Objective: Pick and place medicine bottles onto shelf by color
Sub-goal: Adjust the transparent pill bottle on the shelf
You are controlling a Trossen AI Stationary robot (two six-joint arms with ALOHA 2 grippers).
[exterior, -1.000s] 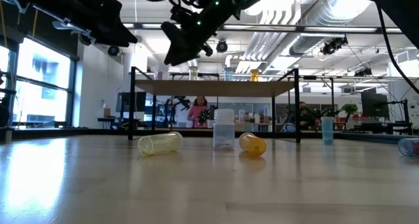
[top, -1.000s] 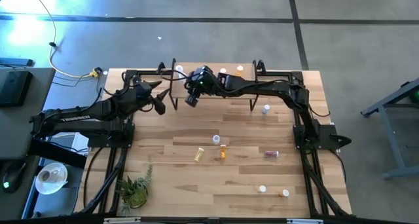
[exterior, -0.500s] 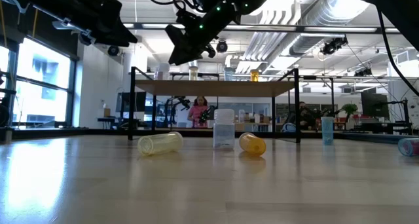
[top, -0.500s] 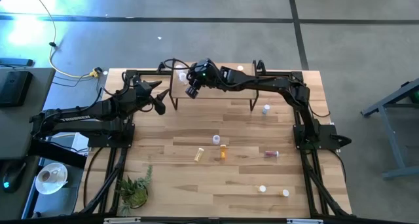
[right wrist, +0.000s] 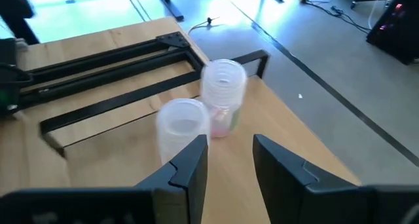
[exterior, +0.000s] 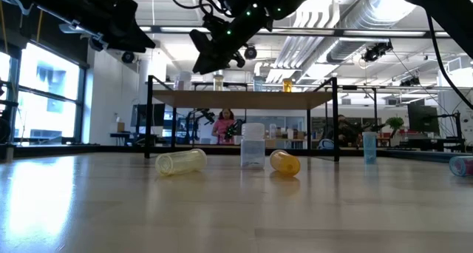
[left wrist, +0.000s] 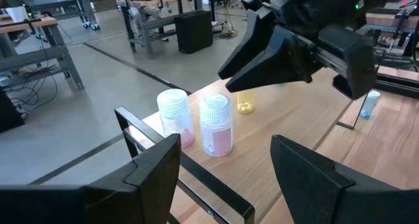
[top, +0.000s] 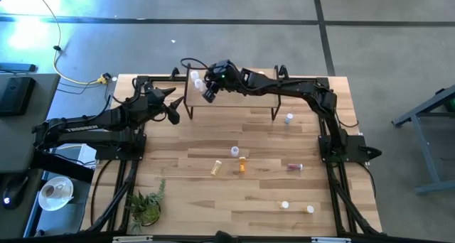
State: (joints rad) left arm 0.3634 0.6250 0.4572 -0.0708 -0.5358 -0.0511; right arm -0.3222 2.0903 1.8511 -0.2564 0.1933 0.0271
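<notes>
Right gripper (top: 208, 94) hovers over the left end of the shelf (top: 249, 99), a low light-wood board on thin black metal legs at the far edge of the big wooden table (top: 199, 193). Its two dark fingers (right wrist: 190, 168) stand close together with a narrow gap and nothing between them. Right below and ahead of it two small clear pill bottles with ribbed white caps and pinkish contents (left wrist: 216, 126) stand upright, side by side and nearly touching, at the shelf's left corner; in the right wrist view one (right wrist: 222, 96) sits just behind the other (right wrist: 183, 129).

Left gripper (top: 170, 114) waits off the shelf's left end, above the table, jaws spread wide and empty, pointed at that same corner.

More bottles farther along the shelf: a yellowish one (exterior: 219, 81) and an amber one (exterior: 287, 84), upright.

On the table, mid area: pale yellow bottle (exterior: 181, 162) lying on its side, clear white-capped bottle (exterior: 253, 144) upright, amber-orange bottle (exterior: 284, 162) on its side. Bluish bottle (top: 288, 119) stands near the shelf's right legs. A reddish bottle (top: 294, 167) lies further right, two more white-capped ones (top: 297, 207) near the front edge.

Small green potted plant (top: 146, 206) at front left corner. A person in pink (exterior: 222, 125) far back in the room
</notes>
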